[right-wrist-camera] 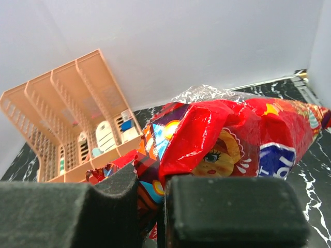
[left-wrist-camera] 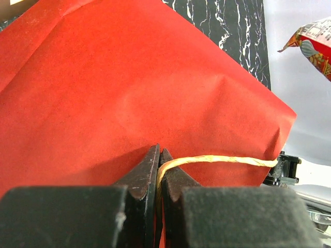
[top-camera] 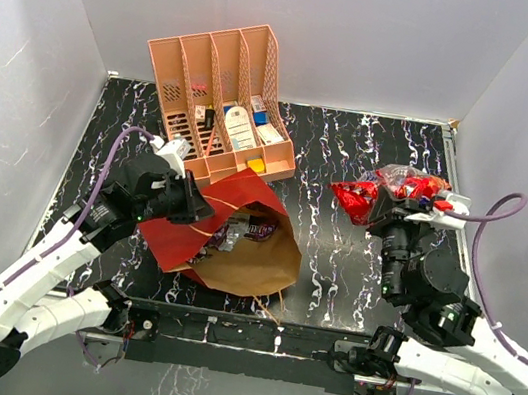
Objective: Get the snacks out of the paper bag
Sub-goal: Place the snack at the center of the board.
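Note:
The paper bag (top-camera: 236, 244), red outside and brown inside, lies tipped on the table with its mouth toward the front right. Dark and purple snacks (top-camera: 244, 227) show inside it. My left gripper (top-camera: 203, 210) is shut on the bag's tan cord handle (left-wrist-camera: 217, 159), the red bag wall (left-wrist-camera: 114, 88) right behind it. My right gripper (top-camera: 376, 208) is shut on a shiny red snack bag (top-camera: 355, 198), held above the table at the right. In the right wrist view the red snack bag (right-wrist-camera: 232, 137) shows just above the fingers.
A salmon-pink slotted organizer (top-camera: 222, 99) with small boxes and cards stands at the back, just behind the paper bag. White walls close the table on three sides. Black marbled tabletop (top-camera: 335, 260) shows between the bag and the right arm.

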Robot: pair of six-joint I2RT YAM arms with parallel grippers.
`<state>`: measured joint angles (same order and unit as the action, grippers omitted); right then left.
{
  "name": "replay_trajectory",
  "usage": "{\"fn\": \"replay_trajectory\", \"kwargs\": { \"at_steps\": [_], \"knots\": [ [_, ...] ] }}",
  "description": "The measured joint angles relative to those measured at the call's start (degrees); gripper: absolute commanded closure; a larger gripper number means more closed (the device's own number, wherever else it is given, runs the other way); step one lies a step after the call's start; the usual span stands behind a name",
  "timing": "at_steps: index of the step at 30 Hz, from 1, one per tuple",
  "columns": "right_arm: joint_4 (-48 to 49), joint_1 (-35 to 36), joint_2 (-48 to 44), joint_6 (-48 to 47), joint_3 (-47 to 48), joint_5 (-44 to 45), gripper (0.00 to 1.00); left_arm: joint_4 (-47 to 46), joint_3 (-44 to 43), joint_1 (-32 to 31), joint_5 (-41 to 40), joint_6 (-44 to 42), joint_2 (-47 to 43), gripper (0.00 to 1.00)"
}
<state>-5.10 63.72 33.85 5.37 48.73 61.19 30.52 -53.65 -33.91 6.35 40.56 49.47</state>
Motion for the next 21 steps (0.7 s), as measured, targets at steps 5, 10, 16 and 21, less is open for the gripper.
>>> {"fn": "replay_trajectory", "kwargs": {
  "at_steps": [5, 10, 16, 21],
  "knots": [
    [9.31, -0.66, 3.69, -3.78, -2.54, 5.14, 0.93, 0.02, -0.57, 0.0, 0.09, 0.02, 0.31, 1.0],
    [10.75, -7.98, 11.5, -1.53, -4.83, 4.02, 0.93, 0.59, -1.22, 0.0, 0.11, 0.02, 0.72, 1.0],
    [4.94, -26.95, 20.28, 10.25, -4.83, -11.91, 0.93, 1.38, -1.6, 0.0, 0.09, 0.17, 0.74, 1.0],
    [2.16, -40.13, 29.77, 19.78, -3.04, -28.28, 0.93, 1.88, -2.16, 0.0, 0.09, 0.22, 0.87, 1.0]
  ]
}}
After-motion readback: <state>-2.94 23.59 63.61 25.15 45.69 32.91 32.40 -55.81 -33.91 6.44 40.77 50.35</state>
